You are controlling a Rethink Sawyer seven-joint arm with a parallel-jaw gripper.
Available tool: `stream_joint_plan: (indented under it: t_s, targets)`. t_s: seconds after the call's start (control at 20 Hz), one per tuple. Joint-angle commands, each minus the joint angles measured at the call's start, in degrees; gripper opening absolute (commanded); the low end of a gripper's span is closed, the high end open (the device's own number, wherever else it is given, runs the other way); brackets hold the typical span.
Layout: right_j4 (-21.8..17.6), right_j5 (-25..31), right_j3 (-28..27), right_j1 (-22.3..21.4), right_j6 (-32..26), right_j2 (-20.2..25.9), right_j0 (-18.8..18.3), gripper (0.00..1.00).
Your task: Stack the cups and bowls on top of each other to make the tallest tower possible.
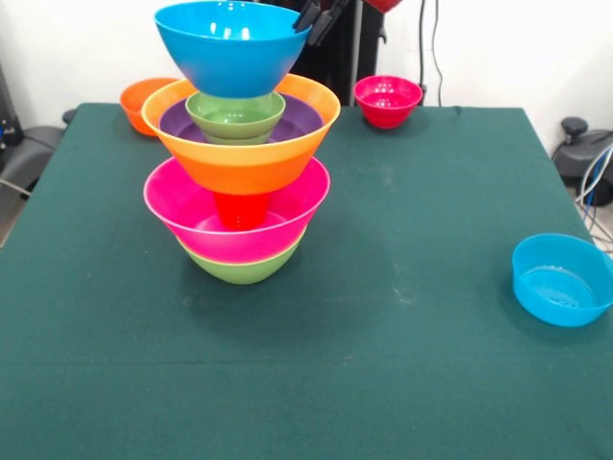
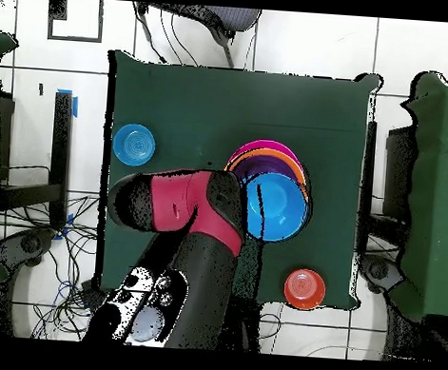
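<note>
Here:

1. Table (image 1: pixel 402 316): green cloth, carries everything.
2. Arm (image 2: pixel 201 229): red and black, reaches over the tower in the overhead view.
3. Tower (image 1: pixel 239 192): left of centre in the front view. From the bottom: green bowl (image 1: pixel 239 268), pink bowl (image 1: pixel 192 206), a small red-orange piece (image 1: pixel 239 209) standing inside the pink, orange bowl (image 1: pixel 239 168) on top of that, purple bowl (image 1: pixel 177 120) nested within, small green bowl (image 1: pixel 235 115) within the purple.
4. Blue bowl (image 1: pixel 230 48): topmost, just above the small green bowl; it hangs clear.
5. Loose bowls: a second blue one (image 1: pixel 560 280) near the right edge, a red one (image 1: pixel 387 101) and an orange one (image 1: pixel 134 101) at the far edge, all well apart from the tower.
6. Gripper (image 1: pixel 321 17): dark tips at the blue bowl's right rim; clamped on it.

Judgement: the step is seating the blue bowl. Do it well by centring it over the small green bowl, lowering straight, letting go gently; the orange bowl's narrow support could tip under a sideways nudge.
</note>
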Motion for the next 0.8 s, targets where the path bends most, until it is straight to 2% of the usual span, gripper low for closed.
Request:
stream_joint_plan:
  t_s: [0.05,0.2,0.25,0.8]
  targets:
    - [-4.72,0.96,-0.43,1.82,-7.21,6.61,-1.0,0.0]
    - [-4.78,0.95,-0.72,2.04,-6.88,6.46,-0.95,0.0]
    - [-4.72,1.24,-0.76,2.1,-7.08,6.55,-1.05,1.0]
    - [-6.63,1.25,-1.06,1.83,-6.58,6.45,-0.4,1.0]
